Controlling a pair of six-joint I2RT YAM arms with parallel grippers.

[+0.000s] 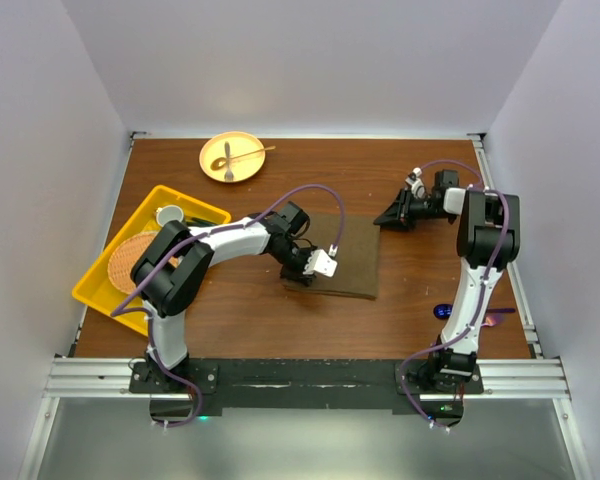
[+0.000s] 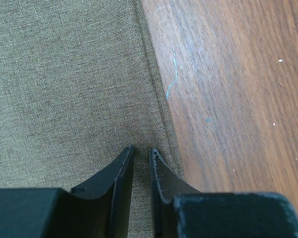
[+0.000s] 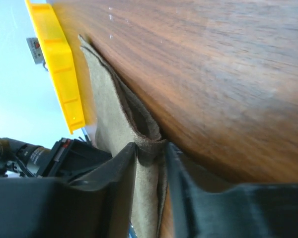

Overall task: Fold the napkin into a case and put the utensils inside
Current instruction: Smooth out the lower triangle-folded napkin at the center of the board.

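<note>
Lying flat near the middle of the wooden desk is the olive-brown napkin. The left fingers, closed to a sliver, are over the cloth just inside its hem on the near left side. The right fingers are closing on the napkin's far right corner. A blue spoon lies near the right arm's base.

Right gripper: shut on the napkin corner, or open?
Still open, closing on the napkin. In the right wrist view the right gripper has both fingers closing around the cloth's corner, which stands between them.
</note>
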